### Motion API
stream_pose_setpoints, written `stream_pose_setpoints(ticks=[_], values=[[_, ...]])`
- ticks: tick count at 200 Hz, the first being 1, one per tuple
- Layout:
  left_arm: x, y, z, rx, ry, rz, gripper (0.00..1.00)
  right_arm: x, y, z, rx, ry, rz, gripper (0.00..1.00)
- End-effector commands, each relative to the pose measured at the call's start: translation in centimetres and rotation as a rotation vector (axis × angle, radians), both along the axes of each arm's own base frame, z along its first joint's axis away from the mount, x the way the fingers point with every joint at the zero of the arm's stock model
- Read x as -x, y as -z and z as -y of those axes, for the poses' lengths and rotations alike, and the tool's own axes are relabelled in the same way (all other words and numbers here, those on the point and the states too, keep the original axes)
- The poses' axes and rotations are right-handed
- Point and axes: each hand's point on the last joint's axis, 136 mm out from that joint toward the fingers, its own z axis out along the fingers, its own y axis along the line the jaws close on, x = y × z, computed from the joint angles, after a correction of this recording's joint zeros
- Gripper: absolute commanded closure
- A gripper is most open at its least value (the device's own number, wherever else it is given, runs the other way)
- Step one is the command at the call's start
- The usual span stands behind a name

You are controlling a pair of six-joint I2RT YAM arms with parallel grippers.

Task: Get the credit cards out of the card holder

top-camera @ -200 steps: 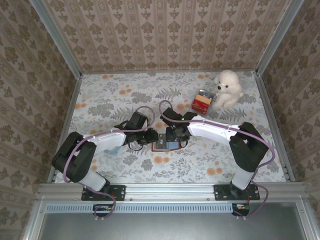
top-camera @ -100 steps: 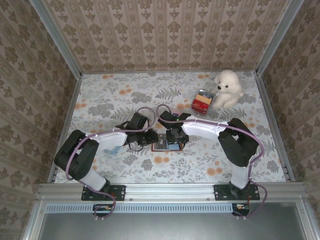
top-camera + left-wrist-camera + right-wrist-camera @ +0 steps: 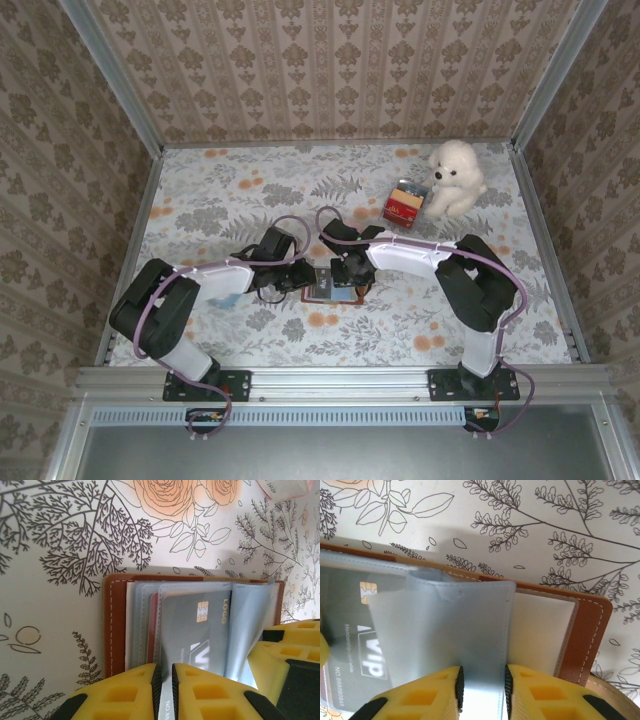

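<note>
Room is plentiful around the card holder (image 3: 318,292), which lies open and flat on the flowered table (image 3: 230,190), between the two arms. Beyond it the cloth runs free to the papered back wall (image 3: 330,70). Off to its far right sit a small red box (image 3: 404,205) and a white toy dog (image 3: 455,178), both well apart from the holder, the dog close to the right-hand wall. On the near side of the holder there is a strip of open cloth, then the metal rail (image 3: 340,378) at the table's edge. The holder's brown stitched border lies flat on the cloth, its edges showing in both wrist views.

The left gripper (image 3: 164,670) comes at the holder from its left. Its yellow fingers stand almost together, clenched on the edge of a grey card (image 3: 192,630) that carries a gold chip and the letters VIP. A sliver of the card's printed number shows in the thin slit between them. Whether the pinch also takes in the pocket around the card, I cannot tell. Just beside the grey card, a red card (image 3: 152,625) shows as a narrow edge under the plastic.

The right gripper (image 3: 481,672) reaches in from the holder's right. Its jaws are still part open around a clear plastic sleeve (image 3: 460,620), which curls up off the holder over the grey card.
</note>
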Motion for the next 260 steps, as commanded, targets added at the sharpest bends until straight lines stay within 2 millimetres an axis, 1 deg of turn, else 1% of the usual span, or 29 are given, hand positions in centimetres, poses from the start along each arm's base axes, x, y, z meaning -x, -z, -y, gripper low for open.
stream_pose_setpoints(ticks=[1, 16, 47, 102, 132, 176, 199, 210, 224, 260], values=[[1.8, 2.7, -1.6, -0.076, -0.010, -0.083, 0.82, 0.2, 0.7, -1.7, -0.088, -0.019, -0.022, 0.71], [1.8, 2.6, -1.6, -0.077, -0.009, -0.080, 0.82, 0.2, 0.3, -2.2, -0.130, -0.026, -0.016, 0.71], [1.9, 2.6, -1.7, -0.079, -0.008, -0.081, 0.82, 0.1, -1.2, -2.9, -0.213, -0.032, 0.008, 0.70], [1.8, 2.6, -1.8, -0.083, -0.010, -0.077, 0.82, 0.4, -3.7, -2.8, -0.364, -0.022, 0.038, 0.69], [1.8, 2.5, -1.8, -0.084, -0.008, -0.076, 0.82, 0.7, -3.8, -3.0, -0.395, -0.030, 0.029, 0.70], [1.8, 2.5, -1.8, -0.084, -0.007, -0.075, 0.83, 0.7, -3.9, -3.7, -0.433, -0.035, 0.027, 0.71], [1.8, 2.5, -1.8, -0.082, -0.006, -0.078, 0.83, 0.7, -3.8, -3.6, -0.427, -0.032, 0.027, 0.72], [1.8, 2.4, -1.7, -0.079, -0.004, -0.075, 0.82, 0.6, -3.7, -3.2, -0.404, -0.021, 0.030, 0.74], [1.9, 2.3, -1.7, -0.076, -0.005, -0.072, 0.83, 0.5, -3.2, -2.1, -0.342, -0.002, 0.034, 0.75], [1.8, 1.8, -1.8, -0.077, -0.008, -0.061, 0.82, 0.8, -1.4, 2.2, -0.107, 0.064, 0.030, 0.78]])
